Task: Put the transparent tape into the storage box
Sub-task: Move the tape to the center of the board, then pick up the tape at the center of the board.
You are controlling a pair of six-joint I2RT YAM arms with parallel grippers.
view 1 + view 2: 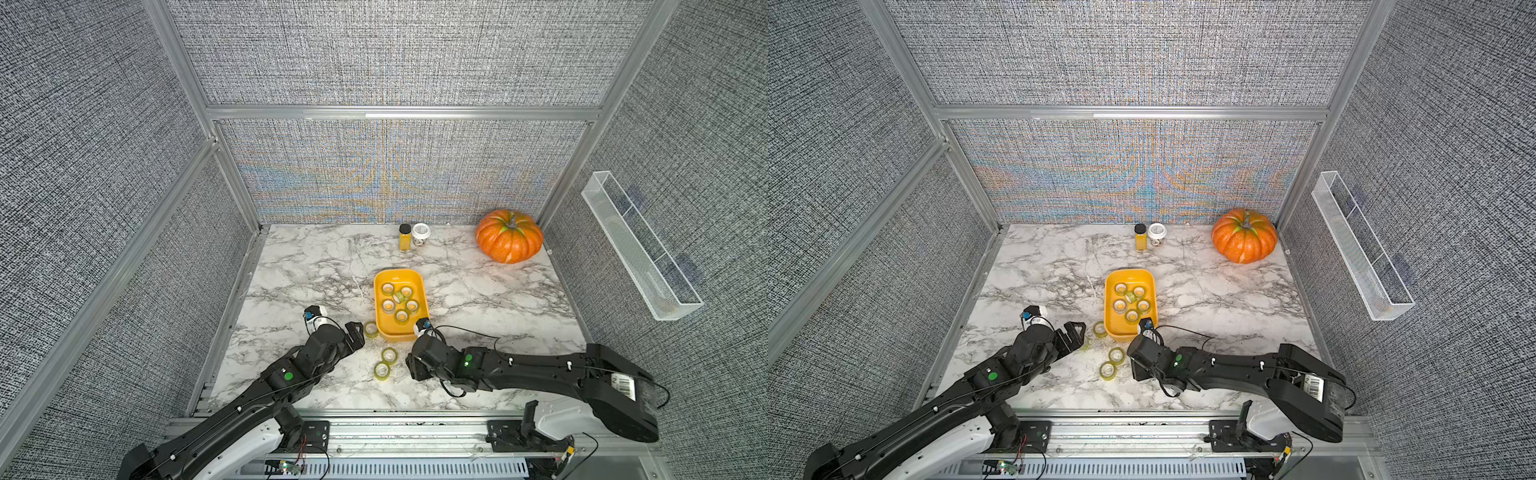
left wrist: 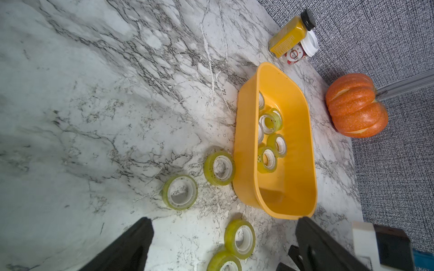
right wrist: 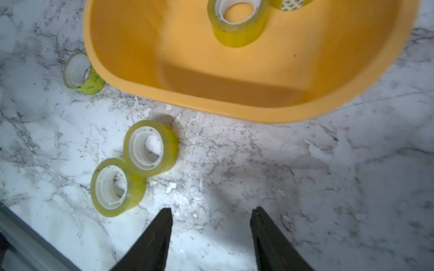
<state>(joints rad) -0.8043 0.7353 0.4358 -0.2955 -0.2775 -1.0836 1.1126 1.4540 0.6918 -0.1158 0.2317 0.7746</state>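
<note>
Left gripper (image 2: 224, 220) is hanging wide open, holding nothing, tape (image 2: 180, 192) lying just ahead; right gripper (image 3: 212, 210) is hovering half open, empty, box (image 3: 211, 108) just beyond its fingertips.

Grey woven fabric walls (image 1: 395, 54) in aluminium framing (image 1: 403, 112) enclose a white, grey-veined marble tabletop (image 1: 311, 266), evenly lit.

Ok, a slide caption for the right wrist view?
Open right hand above the table; two tapes side by side, a third beside the tub.
</note>
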